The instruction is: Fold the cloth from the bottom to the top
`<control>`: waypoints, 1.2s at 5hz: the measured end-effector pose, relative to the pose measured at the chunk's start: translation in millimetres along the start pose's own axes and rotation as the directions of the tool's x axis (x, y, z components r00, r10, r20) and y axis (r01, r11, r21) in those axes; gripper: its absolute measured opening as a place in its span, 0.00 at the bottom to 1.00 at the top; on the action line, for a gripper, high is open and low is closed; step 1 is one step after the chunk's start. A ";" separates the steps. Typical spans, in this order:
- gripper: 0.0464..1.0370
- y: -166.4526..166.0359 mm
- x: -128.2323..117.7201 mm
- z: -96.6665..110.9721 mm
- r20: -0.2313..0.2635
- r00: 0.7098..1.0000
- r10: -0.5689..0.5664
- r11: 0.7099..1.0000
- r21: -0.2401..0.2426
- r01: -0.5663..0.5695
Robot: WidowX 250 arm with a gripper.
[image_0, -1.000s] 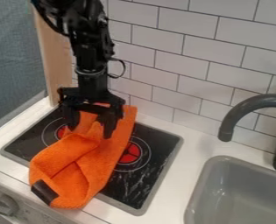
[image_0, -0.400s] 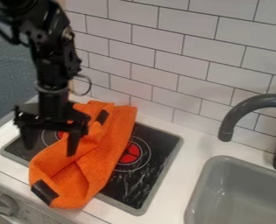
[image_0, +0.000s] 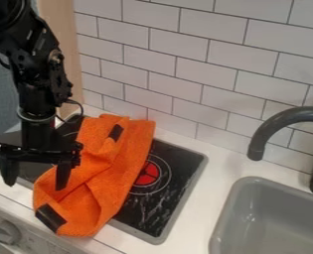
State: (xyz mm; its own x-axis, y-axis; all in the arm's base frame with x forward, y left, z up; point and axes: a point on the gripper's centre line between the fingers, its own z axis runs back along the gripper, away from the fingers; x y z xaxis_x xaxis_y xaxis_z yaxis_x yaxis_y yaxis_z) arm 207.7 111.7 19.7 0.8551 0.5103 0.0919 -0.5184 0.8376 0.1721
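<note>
Orange cloth (image_0: 122, 166): lies slantwise across the black cooktop (image_0: 160, 211), bunched and creased, its far end close to the tiled wall (image_0: 205, 64) and its near end past the cooktop's grey rim, at the front of the white counter (image_0: 201, 186). A fold runs along its left side, with loose, hollowed creases toward the near end. One dark patch (image_0: 116, 132) sits near the far end; a second dark patch (image_0: 50, 217) marks the near left corner. Gripper (image_0: 36, 186): hangs at the cloth's left side, fingers pointing down and spread wide, with nothing held between them. The finger nearer the cloth overlaps its left edge in view; whether the two touch cannot be told. A burner with a red centre (image_0: 147, 174) shows just right of the cloth. Further right, a grey sink (image_0: 272, 218) is set into the counter, with a dark curved faucet (image_0: 284, 119) above it. A round knob (image_0: 7, 232) is on the front panel at lower left, below the counter's edge
</note>
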 end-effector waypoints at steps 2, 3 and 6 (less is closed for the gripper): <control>0.96 0.7 -8.0 -27.4 -0.081 0.997 0.009 0.999 0.044 -0.005; 0.96 -0.4 -8.4 -33.6 -0.090 0.996 0.005 0.999 0.046 -0.001; 0.29 -4.5 -5.3 -37.1 -0.053 0.999 0.007 1.000 0.030 -0.005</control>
State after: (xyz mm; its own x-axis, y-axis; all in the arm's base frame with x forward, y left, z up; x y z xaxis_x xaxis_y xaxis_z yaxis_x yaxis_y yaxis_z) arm 205.1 112.4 -17.9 0.8497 0.5257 0.0413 -0.5225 0.8287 0.2008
